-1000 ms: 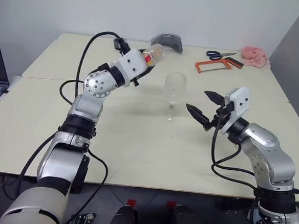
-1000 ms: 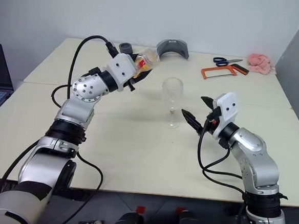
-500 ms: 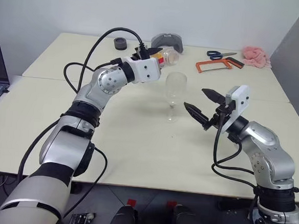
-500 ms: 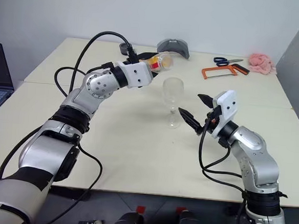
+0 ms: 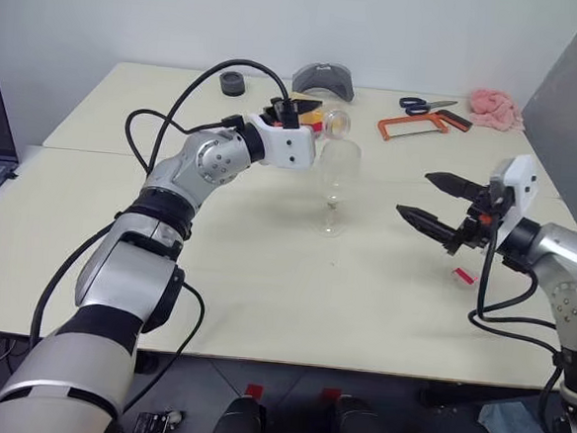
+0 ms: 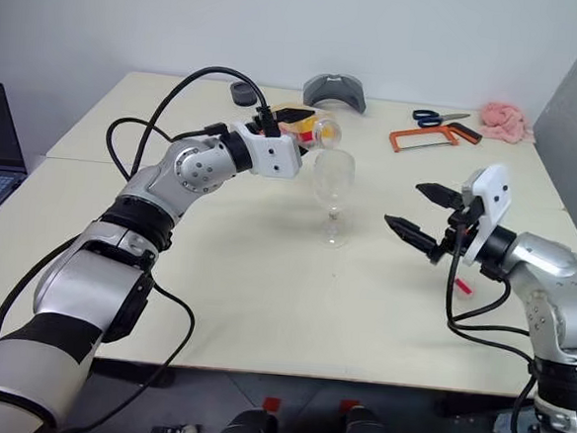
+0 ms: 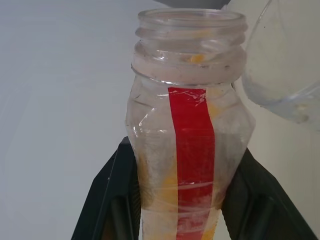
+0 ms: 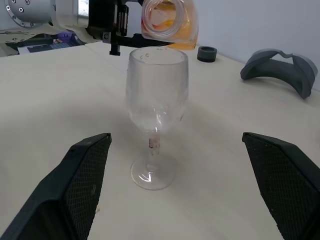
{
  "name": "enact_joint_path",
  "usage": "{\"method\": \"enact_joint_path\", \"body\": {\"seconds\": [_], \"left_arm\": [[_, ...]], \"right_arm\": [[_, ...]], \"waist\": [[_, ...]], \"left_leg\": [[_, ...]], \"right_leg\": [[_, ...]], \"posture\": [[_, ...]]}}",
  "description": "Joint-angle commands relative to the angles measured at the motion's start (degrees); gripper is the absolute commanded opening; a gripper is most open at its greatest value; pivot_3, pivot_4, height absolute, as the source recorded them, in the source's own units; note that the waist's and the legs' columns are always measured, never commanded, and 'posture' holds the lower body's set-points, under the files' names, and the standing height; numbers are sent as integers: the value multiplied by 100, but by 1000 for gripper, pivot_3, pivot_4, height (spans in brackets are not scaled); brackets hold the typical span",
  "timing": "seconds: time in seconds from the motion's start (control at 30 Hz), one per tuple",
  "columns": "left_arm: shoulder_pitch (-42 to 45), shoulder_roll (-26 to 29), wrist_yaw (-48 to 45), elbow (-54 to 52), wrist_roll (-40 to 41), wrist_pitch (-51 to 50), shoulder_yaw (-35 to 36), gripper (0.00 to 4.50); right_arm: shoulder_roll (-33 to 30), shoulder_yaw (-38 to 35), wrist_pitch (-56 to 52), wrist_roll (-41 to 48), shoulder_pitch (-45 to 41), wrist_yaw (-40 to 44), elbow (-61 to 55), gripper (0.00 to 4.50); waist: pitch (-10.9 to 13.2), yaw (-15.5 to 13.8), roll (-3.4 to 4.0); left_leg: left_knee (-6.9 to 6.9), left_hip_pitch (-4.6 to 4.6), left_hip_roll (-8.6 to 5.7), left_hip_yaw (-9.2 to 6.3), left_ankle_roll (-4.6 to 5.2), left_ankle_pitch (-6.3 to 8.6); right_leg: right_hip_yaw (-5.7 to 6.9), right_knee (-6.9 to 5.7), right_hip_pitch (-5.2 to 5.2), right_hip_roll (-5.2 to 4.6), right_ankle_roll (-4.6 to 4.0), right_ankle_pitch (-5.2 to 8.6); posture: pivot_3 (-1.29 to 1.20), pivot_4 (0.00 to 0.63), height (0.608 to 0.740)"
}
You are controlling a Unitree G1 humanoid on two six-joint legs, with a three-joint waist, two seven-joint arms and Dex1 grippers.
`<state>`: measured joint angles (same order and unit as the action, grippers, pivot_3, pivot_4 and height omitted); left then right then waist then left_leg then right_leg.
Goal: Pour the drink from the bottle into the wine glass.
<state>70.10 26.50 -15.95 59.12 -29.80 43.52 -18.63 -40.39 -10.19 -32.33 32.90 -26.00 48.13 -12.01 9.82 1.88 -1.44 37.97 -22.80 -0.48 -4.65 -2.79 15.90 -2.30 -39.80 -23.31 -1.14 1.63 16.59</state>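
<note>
The left gripper (image 5: pixel 313 126) is clenched on the bottle (image 5: pixel 330 123), held tipped on its side with its uncapped mouth just above the rim of the glass (image 5: pixel 335 185). The glass stands upright on the table (image 5: pixel 265 274). The right gripper (image 5: pixel 430 199) hangs released, well apart from the glass.

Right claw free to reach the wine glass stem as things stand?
Probably yes. The right claw is open, pointing at the wine glass across bare table. The bottle in the left claw sits tipped above the rim, clear of the stem.
</note>
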Motion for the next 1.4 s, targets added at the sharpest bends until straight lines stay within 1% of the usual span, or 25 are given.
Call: {"method": "enact_joint_path", "body": {"seconds": [0.03,0.4,0.6,0.83,1.0,1.4], "left_arm": [[350,102,344,-40,-181,170,-65,1671],[666,241,1075,170,-798,238,-402,1671],[734,255,1216,233,-924,252,-478,1671],[789,264,1354,288,-1043,235,-577,1671],[850,278,1476,314,-1160,219,-637,1671],[980,322,1672,420,-1291,250,-790,1671]], "right_arm": [[-77,-177,19,139,-188,95,41,4500],[24,-165,103,106,-129,-2,-71,4500],[-63,-232,70,227,-167,155,-108,4500],[-306,-339,-213,685,-187,323,-415,4500],[-414,-397,-133,620,-171,276,-395,4500],[-331,-395,-57,624,21,94,-596,4500]], "waist": [[1,-3,-2],[5,-7,-4],[6,-5,-4],[7,-6,-5],[7,-7,-5],[7,-7,-6]], "left_leg": [[0,0,0,0,0,0],[2,-2,-2,0,0,0],[2,-1,-1,1,0,0],[2,-2,-2,0,-1,0],[4,-2,-2,1,-1,0],[4,-2,-2,2,-1,0]], "right_leg": [[0,0,0,0,0,0],[0,-3,0,-2,0,0],[0,-4,-1,-2,0,0],[0,-5,-1,-3,0,0],[0,-6,-1,-4,0,0],[-2,-8,-2,-4,0,0]], "posture": [[0,150,740],[0,150,740],[0,150,740],[0,150,740],[0,150,740],[0,150,740]]}}
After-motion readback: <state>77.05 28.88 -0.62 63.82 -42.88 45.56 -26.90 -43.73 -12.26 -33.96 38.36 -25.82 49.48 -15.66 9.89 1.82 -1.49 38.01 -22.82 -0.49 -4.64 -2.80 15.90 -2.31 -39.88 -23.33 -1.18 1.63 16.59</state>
